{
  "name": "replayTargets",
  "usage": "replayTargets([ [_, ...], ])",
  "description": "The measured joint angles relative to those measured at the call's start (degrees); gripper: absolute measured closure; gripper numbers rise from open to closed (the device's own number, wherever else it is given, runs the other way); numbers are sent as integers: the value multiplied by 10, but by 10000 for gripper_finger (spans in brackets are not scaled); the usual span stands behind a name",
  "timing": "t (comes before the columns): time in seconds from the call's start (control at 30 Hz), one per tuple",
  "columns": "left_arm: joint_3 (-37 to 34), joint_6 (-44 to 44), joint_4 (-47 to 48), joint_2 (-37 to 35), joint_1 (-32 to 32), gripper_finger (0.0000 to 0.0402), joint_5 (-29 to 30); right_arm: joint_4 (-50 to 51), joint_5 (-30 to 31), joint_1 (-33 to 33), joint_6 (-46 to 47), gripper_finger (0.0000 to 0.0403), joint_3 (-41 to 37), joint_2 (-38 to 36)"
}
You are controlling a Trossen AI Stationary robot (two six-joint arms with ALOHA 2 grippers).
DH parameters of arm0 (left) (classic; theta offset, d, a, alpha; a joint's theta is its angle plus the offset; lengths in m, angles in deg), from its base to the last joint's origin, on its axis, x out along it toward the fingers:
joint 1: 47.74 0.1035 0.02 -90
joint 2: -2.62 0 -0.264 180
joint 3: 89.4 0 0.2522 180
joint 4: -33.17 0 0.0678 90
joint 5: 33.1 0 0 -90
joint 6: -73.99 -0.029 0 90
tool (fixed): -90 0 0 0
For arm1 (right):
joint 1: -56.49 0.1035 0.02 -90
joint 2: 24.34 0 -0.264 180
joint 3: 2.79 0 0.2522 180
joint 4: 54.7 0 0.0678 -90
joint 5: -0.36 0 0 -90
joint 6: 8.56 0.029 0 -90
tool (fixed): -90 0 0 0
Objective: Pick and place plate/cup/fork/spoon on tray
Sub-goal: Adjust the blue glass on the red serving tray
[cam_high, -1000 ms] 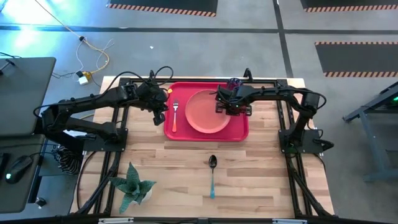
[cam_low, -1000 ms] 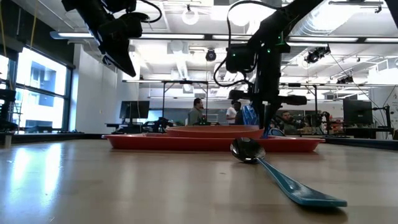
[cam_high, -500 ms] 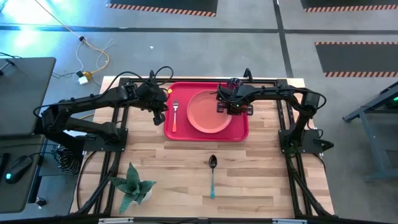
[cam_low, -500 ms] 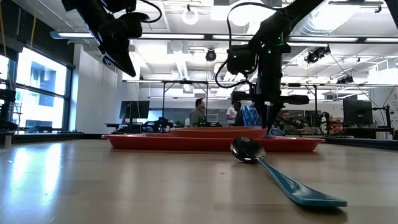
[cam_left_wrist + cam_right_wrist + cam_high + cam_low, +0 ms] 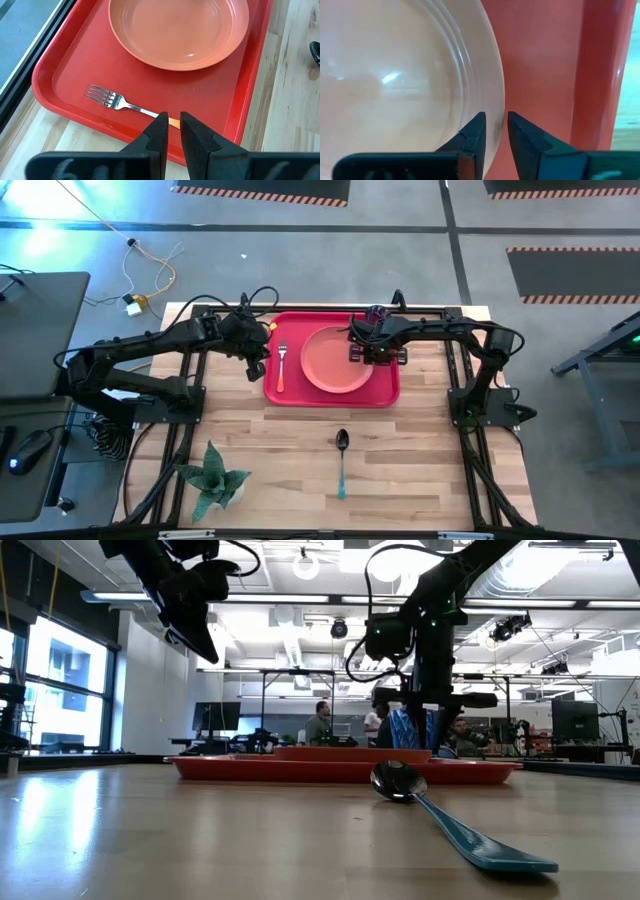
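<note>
Over the tray: my right pincer (image 5: 372,352) hangs low at the plate's edge nearest my right arm's base; my left pincer (image 5: 256,366) hovers at the tray's opposite end, beside the fork.
Tray (image 5: 385,390): red, at the far middle of the desk (image 5: 290,450), carrying the plate and the fork.
Plate (image 5: 395,80): salmon pink, lying flat on the tray; its rim sits between my right fingertips (image 5: 476,131).
Right pincer state: slightly parted around that rim; I judge the plate as just set down, though I cannot tell whether a pad touches it.
Left pincer state: fingers (image 5: 159,131) a narrow gap apart, pinching nothing, above the fork's orange handle.
Fork (image 5: 281,365): on the tray, between the plate and the tray's left end, tines pointing away from the desk's front.
Cup (image 5: 376,311): dark blue, seemingly at the tray's far right corner, partly hidden by my right arm.
Spoon (image 5: 341,463): the only piece off the tray, on bare desk well in front of it.
Key relation: the spoon's long axis runs front to back, bowl toward the tray and blue handle toward the front edge; it lies roughly between my arms, slightly nearer my right.
</note>
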Motion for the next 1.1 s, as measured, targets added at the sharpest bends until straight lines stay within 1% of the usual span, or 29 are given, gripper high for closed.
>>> replayTargets([
  [0.1, 0, 0, 0, 0, 0, 362, 0, 1, -8, 1, 0, 329, 0, 0],
  [0.23, 0, 0, 0, 0, 0, 362, 0, 3, -1, 6, 3, 329, 0, -12],
  [0.47, 0, 0, 0, 0, 0, 362, 0, 9, 7, 12, 16, 329, 0, -46],
  [0.7, 0, 0, -2, 0, 0, 362, 0, 11, 15, 39, 18, 329, 3, -88],
  [0.9, 0, 35, -10, 0, 0, 362, 0, 10, 74, 52, -30, 329, 25, -134],
  [1.03, 0, 72, -22, 0, 0, 362, 0, 9, 129, 41, -108, 329, 44, -162],
  [1.1, 0, 102, -39, 0, 0, 362, 0, 10, 132, 27, -158, 329, 52, -170],
])
